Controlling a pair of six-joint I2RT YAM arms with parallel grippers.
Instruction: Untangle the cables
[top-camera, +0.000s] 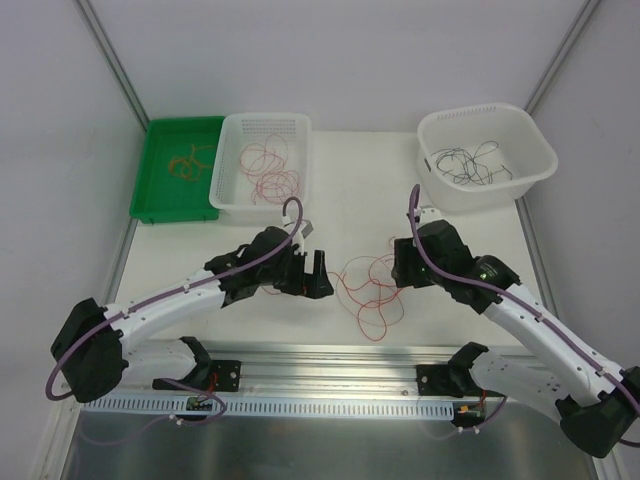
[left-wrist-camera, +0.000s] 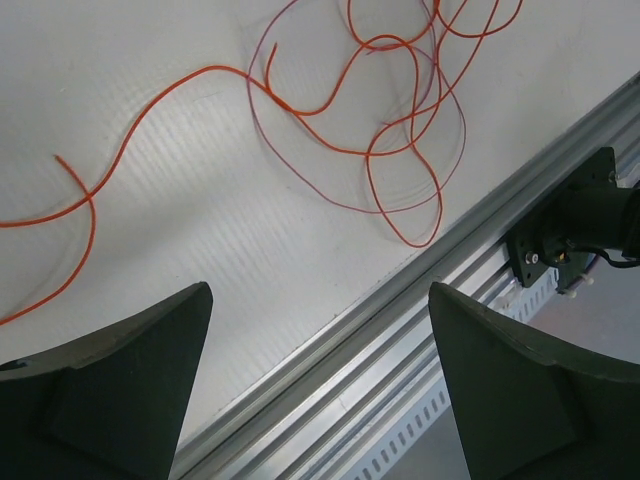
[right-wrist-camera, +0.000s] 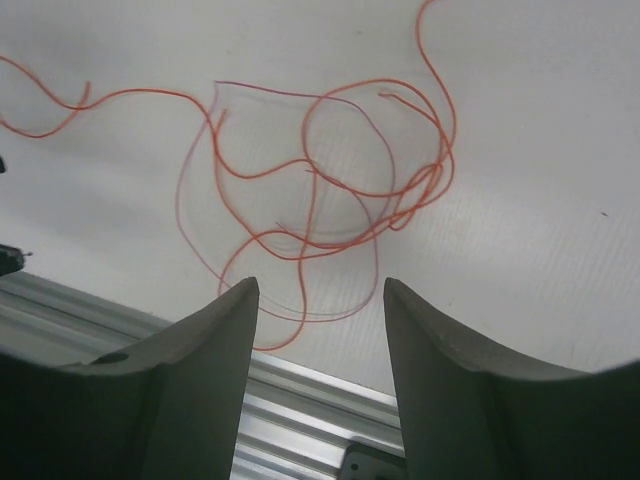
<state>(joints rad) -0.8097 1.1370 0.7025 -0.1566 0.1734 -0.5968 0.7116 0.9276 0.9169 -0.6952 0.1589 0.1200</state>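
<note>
**A:** Where is the tangle?

**B:** The loose red cables (top-camera: 370, 290) lie in overlapping loops on the white table (top-camera: 360, 215). They are between the two arms, just ahead of the aluminium rail (top-camera: 330, 352) at the near edge.

**A:** And the left pincer (left-wrist-camera: 318, 295)?

**B:** It is spread wide, with nothing between its fingers. It hangs over the table, left of the tangle and clear of it.

**A:** The right pincer (right-wrist-camera: 320, 285)?

**B:** That one is spread too, though less widely, and it is empty. It sits just right of the tangle, with the loops lying on the table below its fingertips. It touches no strand.

**A:** What stands at the back of the table?

**B:** There are three containers. A green tray (top-camera: 150, 190) at far left holds orange-tan cables (top-camera: 190, 160). The white basket (top-camera: 225, 165) just beside it holds more red cables (top-camera: 268, 170). A white tub (top-camera: 445, 195), well apart on the right, holds black cables (top-camera: 475, 165).
</note>
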